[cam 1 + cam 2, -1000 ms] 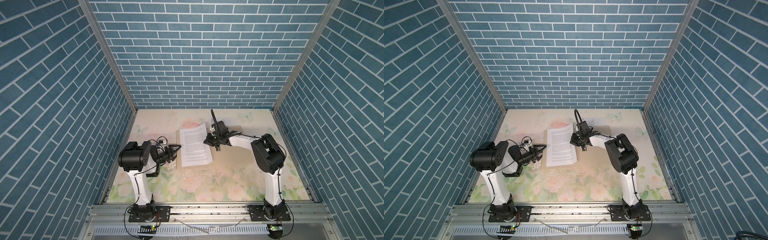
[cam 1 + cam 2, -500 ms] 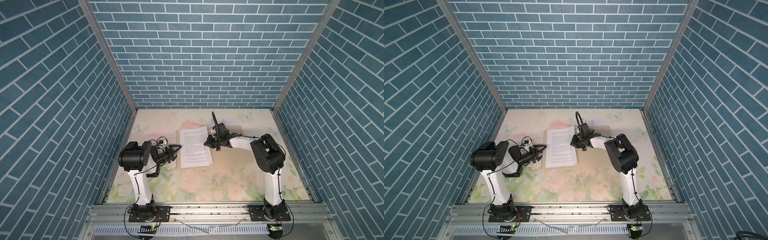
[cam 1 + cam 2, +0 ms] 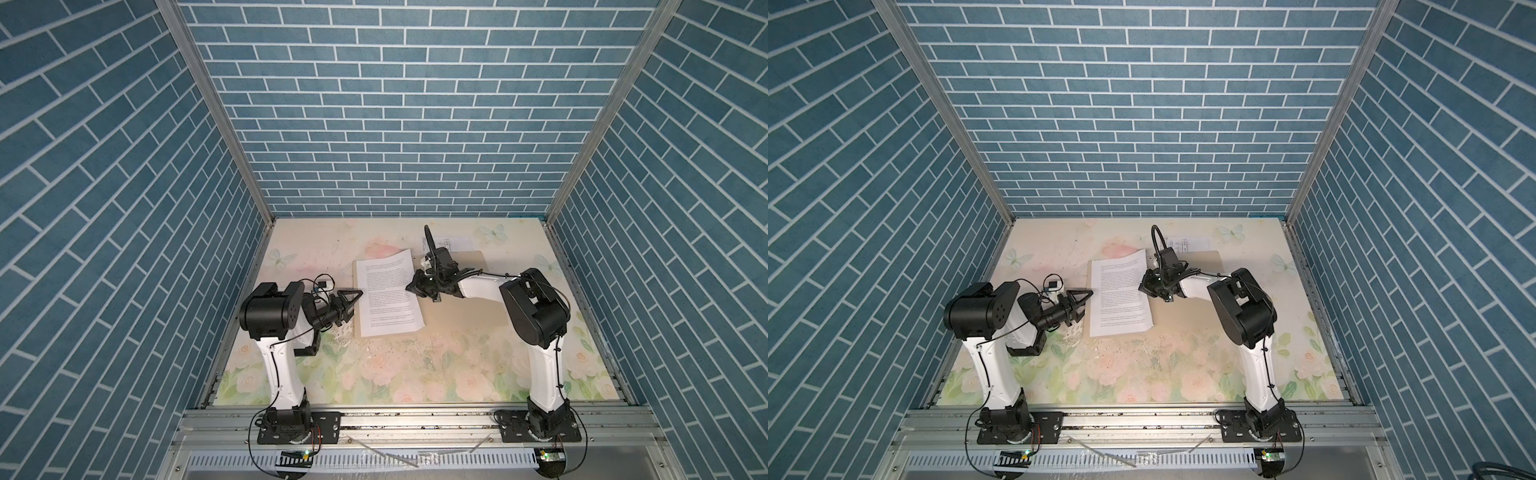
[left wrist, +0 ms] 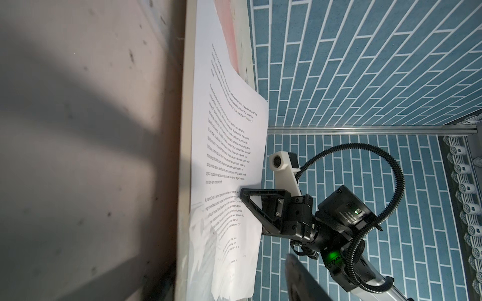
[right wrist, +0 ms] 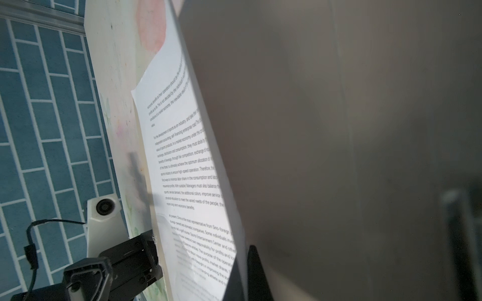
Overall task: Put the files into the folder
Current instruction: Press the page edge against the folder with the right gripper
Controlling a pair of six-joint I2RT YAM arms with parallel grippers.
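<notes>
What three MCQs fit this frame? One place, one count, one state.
1. Where is the line-drawing sheet?
A) poking out past the folder at its far edge
B) front left corner
C) front right corner

2. How many paper sheets show in the top views?
A) one
B) two
C) four

3. The right gripper is:
A) wide open
B) shut
C) out of view

Answers:
1. A: its printed strip shows just beyond the folder's far edge.
2. B: the line-drawing sheet plus the text sheet.
3. B: its jaws are together at the text sheet's right edge.
</notes>
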